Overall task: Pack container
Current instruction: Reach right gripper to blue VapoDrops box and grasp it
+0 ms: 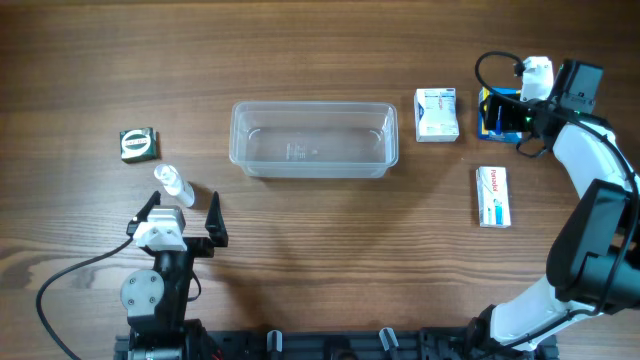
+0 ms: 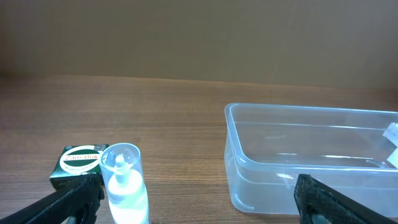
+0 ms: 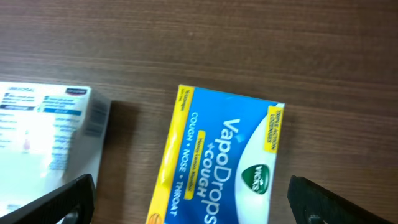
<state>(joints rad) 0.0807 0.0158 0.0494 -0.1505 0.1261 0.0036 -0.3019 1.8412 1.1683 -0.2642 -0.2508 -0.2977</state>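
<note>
Lying empty, the container (image 1: 314, 139) runs lengthwise left-right, mouth up.

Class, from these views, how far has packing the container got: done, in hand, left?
Done: nothing; the container is empty. In hand: nothing gripped; the open right gripper hovers over the VapoDrops box, the open left gripper faces the bottle. Left: packing those plus the green box, white box and Panadol box.

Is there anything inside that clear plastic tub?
Nothing. The tub is empty; only the wood table shows through its clear bottom. From overhead nothing covers it, so no part of its inside is hidden.
</note>
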